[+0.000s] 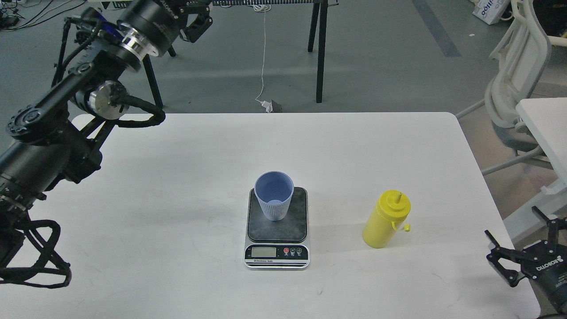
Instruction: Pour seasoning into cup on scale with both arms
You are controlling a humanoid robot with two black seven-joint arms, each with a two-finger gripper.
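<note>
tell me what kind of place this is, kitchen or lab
Likely a robotics lab or workshop: a bare white table, grey floor with loose cables, trestle legs and an office chair behind.

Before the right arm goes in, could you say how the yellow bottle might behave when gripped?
The seasoning bottle stands tall and narrow, so a sideways nudge could tip it. Its plastic body probably dents under squeeze. The right gripper is apart from it.
</note>
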